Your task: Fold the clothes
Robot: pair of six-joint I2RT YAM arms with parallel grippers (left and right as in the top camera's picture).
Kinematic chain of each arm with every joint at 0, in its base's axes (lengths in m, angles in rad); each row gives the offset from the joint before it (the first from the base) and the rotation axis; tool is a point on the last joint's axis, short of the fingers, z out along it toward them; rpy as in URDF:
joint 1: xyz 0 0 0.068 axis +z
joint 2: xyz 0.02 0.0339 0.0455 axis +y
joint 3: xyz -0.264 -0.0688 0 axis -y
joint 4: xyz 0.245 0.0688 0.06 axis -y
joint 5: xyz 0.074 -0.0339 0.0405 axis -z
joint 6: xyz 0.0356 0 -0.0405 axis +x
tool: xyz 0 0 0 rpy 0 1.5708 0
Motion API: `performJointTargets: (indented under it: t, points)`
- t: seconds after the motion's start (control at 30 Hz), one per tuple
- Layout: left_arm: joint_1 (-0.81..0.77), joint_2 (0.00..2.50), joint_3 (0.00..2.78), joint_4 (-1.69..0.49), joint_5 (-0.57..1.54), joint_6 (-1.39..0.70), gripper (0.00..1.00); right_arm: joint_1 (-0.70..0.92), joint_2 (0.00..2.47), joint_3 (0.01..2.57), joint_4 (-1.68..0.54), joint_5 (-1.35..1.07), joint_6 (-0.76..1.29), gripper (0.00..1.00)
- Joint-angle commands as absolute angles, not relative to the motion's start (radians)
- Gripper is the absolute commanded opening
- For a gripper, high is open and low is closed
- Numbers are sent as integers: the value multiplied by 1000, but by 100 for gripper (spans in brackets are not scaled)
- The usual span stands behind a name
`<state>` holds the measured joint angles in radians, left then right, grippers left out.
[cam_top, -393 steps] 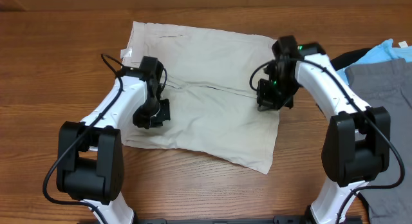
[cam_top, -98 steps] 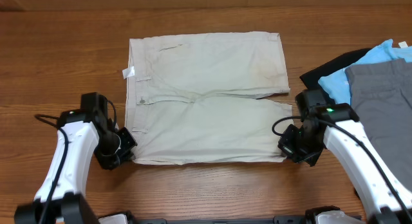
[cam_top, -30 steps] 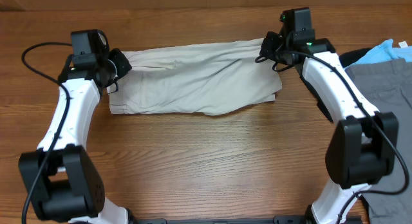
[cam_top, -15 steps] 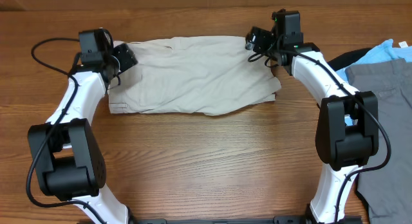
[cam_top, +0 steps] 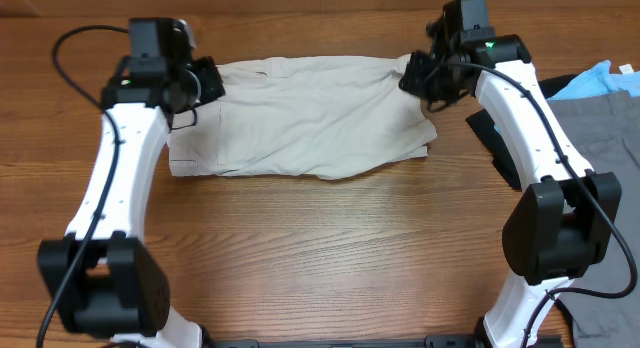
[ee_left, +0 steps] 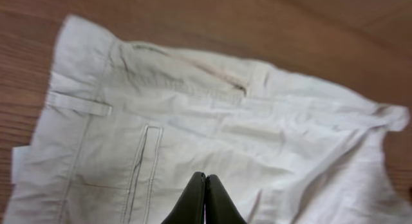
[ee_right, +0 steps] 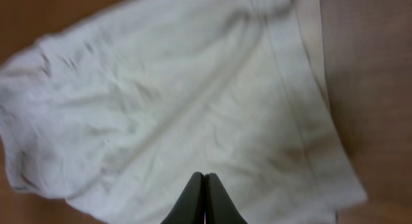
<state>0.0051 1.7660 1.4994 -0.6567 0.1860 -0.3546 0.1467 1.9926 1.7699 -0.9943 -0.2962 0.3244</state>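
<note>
The clothes on the table are pale beige shorts (cam_top: 305,118), folded in half into a long band across the far middle. My left gripper (cam_top: 205,83) hovers over their far left corner, near the waistband and belt loop (ee_left: 77,103). Its jaws are shut with nothing between them (ee_left: 206,180). My right gripper (cam_top: 415,78) hovers over the far right corner of the shorts (ee_right: 193,102). It is also shut and empty (ee_right: 205,179). The cloth lies loose and rumpled under both.
At the right edge lies a pile of other garments: a light blue one (cam_top: 612,80), a grey one (cam_top: 600,148) and a black one (cam_top: 500,143) partly under the right arm. Bare wood (cam_top: 320,258) fills the near half of the table.
Both grippers opened at the far corners of the shorts, let go of the cloth and shut again. They now stand slightly off the corners; the folded shorts lie still.
</note>
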Motion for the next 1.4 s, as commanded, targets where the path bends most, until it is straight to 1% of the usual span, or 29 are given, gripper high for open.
performJointTargets:
  t: [0.0,0.1,0.3,0.4,0.53,0.6,0.67,0.7,0.8,0.93,1.03,1.13,1.2,1.37]
  points:
    - [-2,1853,1500,-637,113,-324,4,150,2009,1737,-1024,-316,309,4]
    - [-1,1929,1500,-593,66,-325,4,151,2010,1652,-976,-315,306,4]
    - [7,2065,1500,-492,67,-325,4,151,2010,1472,-837,-314,306,4]
    - [7,2111,1500,-459,67,-325,4,151,2010,1351,-732,-252,307,4]
    - [7,2137,1500,-418,67,-325,6,151,2010,1255,-664,-193,314,4]
    - [7,2145,1500,-397,67,-325,12,149,2010,1214,-649,-168,315,4]
    - [7,2149,1500,-381,67,-325,15,149,2010,1190,-653,-156,319,4]
    - [8,2149,1500,-373,67,-325,15,149,2010,1186,-665,-157,319,4]
    - [8,2149,1503,-337,80,-325,7,149,2001,1190,-704,-158,318,4]
    - [6,2111,1571,-356,153,-320,6,149,1936,1267,-778,-158,316,4]
    - [5,2062,1641,-406,227,-321,4,149,1853,1372,-841,-158,313,4]
    - [4,2024,1687,-447,257,-323,4,149,1808,1472,-875,-158,313,4]
    - [0,2011,1695,-468,256,-329,4,149,1806,1520,-876,-157,313,4]
    - [-6,2024,1693,-536,235,-329,4,149,1828,1519,-752,-157,310,4]
